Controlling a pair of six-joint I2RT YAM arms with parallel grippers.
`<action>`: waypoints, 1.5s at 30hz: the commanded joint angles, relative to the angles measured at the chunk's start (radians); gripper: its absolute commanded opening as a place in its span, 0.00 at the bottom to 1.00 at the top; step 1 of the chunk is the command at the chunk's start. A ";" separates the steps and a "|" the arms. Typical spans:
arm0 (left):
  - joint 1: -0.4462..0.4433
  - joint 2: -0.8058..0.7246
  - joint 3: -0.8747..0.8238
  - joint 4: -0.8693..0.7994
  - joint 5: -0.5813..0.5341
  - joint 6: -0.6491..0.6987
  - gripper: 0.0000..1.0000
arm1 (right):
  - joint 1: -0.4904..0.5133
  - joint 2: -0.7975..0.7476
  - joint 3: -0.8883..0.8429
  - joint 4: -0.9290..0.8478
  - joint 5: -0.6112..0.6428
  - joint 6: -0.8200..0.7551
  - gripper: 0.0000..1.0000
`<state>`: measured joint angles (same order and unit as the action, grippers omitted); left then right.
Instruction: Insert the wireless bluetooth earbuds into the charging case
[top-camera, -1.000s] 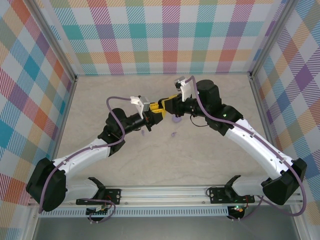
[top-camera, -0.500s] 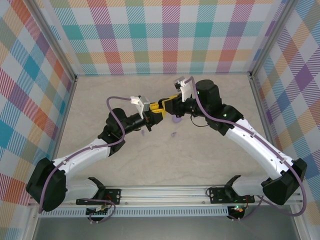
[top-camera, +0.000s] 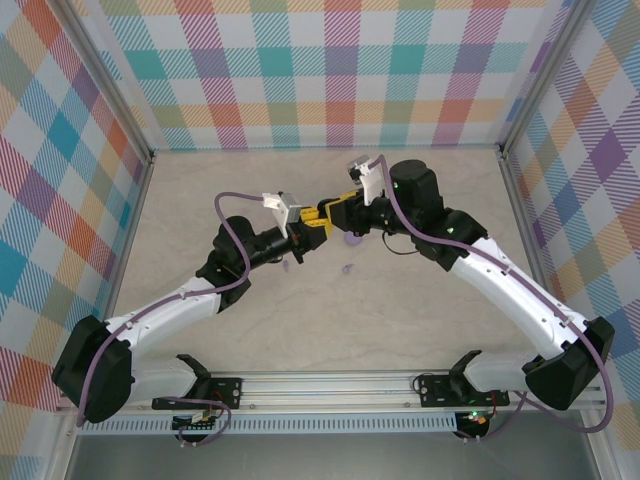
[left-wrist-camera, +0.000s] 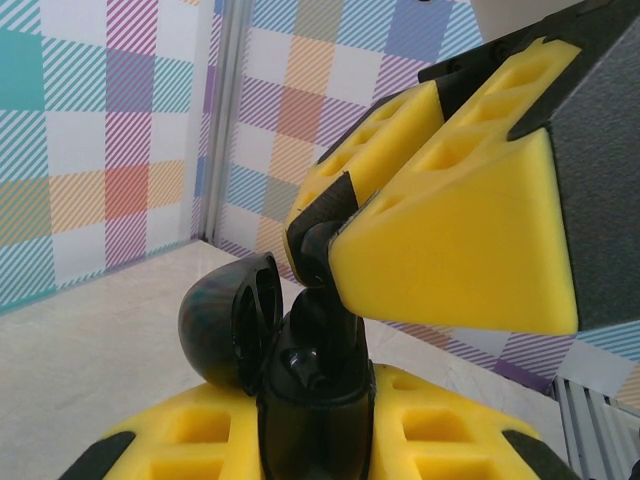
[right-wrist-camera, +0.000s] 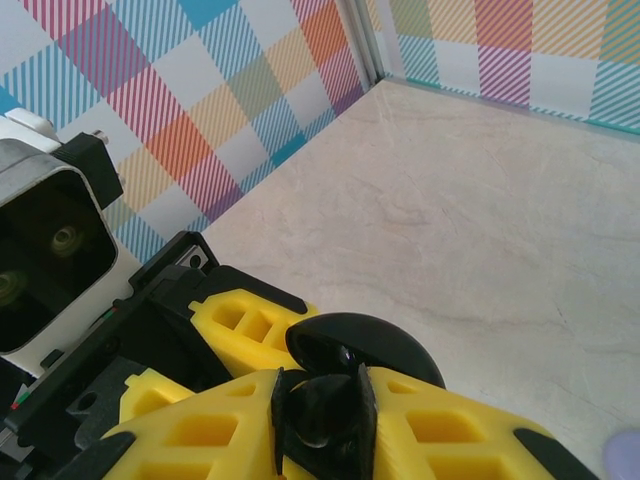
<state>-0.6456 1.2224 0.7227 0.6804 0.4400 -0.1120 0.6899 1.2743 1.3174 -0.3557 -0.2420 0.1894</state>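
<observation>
Change: almost none is seen; both grippers are kept met over mid-table.
Left gripper: closed around the open black charging case.
Right gripper: a black earbud is pinched and held at the case.
Edges: walls stand well apart; a lilac earbud lies near on the table.

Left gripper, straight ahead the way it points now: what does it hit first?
The right gripper, nearly tip to tip with the left gripper. The black case sits between them, so there's no free travel.
</observation>
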 joint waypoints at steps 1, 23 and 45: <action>-0.007 -0.034 0.039 0.059 -0.026 -0.003 0.00 | 0.010 -0.008 0.028 -0.070 0.011 -0.028 0.27; -0.006 -0.034 0.058 0.045 0.003 -0.003 0.00 | 0.010 -0.003 0.058 -0.161 0.006 -0.090 0.29; -0.006 0.017 0.094 -0.004 0.048 -0.011 0.00 | 0.011 0.018 0.115 -0.207 -0.035 -0.083 0.40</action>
<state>-0.6456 1.2381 0.7620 0.6258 0.4664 -0.1158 0.6949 1.2816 1.3964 -0.5255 -0.2371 0.0982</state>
